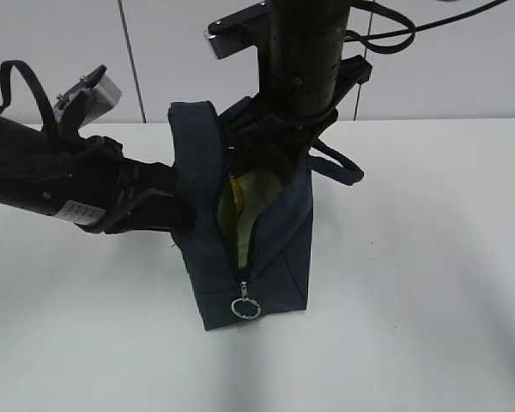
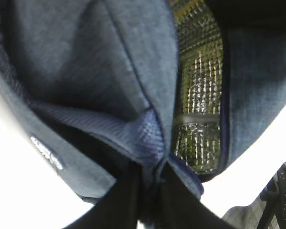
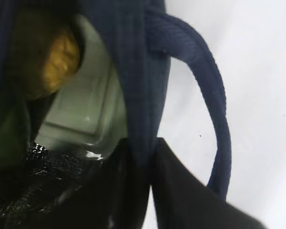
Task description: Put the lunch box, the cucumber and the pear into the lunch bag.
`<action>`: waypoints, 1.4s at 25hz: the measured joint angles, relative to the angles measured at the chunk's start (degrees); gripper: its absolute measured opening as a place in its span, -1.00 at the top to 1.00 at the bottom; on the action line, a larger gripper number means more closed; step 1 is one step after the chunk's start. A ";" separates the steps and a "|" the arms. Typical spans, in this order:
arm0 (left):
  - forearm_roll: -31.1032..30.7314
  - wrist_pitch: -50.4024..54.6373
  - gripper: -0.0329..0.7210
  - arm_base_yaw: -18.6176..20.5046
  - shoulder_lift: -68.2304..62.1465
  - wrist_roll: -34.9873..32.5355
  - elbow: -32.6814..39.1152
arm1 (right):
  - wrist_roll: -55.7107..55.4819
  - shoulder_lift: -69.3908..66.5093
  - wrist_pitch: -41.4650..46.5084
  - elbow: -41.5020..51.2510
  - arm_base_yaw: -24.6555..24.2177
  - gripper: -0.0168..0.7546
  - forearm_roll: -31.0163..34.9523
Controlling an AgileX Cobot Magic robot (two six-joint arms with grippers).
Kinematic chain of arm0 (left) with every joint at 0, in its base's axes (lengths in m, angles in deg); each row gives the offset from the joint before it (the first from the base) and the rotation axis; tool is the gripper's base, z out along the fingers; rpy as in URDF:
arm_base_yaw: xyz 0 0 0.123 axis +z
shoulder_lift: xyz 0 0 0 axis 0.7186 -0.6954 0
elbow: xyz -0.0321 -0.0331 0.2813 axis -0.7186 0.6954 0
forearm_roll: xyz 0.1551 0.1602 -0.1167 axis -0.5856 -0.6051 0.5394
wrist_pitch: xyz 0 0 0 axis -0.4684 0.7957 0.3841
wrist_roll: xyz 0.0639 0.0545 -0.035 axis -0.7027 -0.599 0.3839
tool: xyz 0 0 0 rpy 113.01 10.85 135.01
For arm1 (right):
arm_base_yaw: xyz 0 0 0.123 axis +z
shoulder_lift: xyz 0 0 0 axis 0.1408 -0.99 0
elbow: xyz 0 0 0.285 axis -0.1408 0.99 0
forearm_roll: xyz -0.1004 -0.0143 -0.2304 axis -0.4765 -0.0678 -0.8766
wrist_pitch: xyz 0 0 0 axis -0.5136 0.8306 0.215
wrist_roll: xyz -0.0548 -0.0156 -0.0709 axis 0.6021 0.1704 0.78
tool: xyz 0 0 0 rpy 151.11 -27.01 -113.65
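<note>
The navy lunch bag (image 1: pixel 275 249) stands on the white table with its top zipper open. Inside it I see the lunch box's pale green lid (image 1: pixel 254 194) (image 3: pixel 86 109) and the yellow pear (image 1: pixel 234 190) (image 3: pixel 62 57) resting at the lid's edge. In the right wrist view a dim green shape (image 3: pixel 7 138) beside the box looks like the cucumber. My left gripper (image 1: pixel 185 211) (image 2: pixel 152 167) comes from the left, shut on the rim of the bag's left wall (image 2: pixel 86 71). My right gripper (image 1: pixel 275 159) (image 3: pixel 145 152) reaches down from above, with the bag's right wall (image 3: pixel 133 71) between its fingers.
A silver ring pull (image 1: pixel 245 307) hangs at the near end of the zipper. One looped handle (image 1: pixel 339 167) (image 3: pixel 214 109) sticks out to the right, another (image 1: pixel 193 137) lies over the left wall. Silver foil lining (image 2: pixel 200 81) shows inside. The white table (image 1: pixel 429 283) surrounds the bag.
</note>
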 joint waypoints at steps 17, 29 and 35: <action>-2.80 0.08 -0.21 -0.06 8.61 0.00 0.00 | 0.57 10.09 -0.13 0.00 0.00 -0.11 1.92; -7.34 3.43 -0.21 -0.06 14.80 -0.02 0.00 | 9.36 26.39 0.31 1.29 0.20 -0.11 11.47; -8.28 4.74 -0.21 -0.06 14.80 -0.02 0.00 | 10.52 38.60 0.31 13.24 0.20 -0.11 12.34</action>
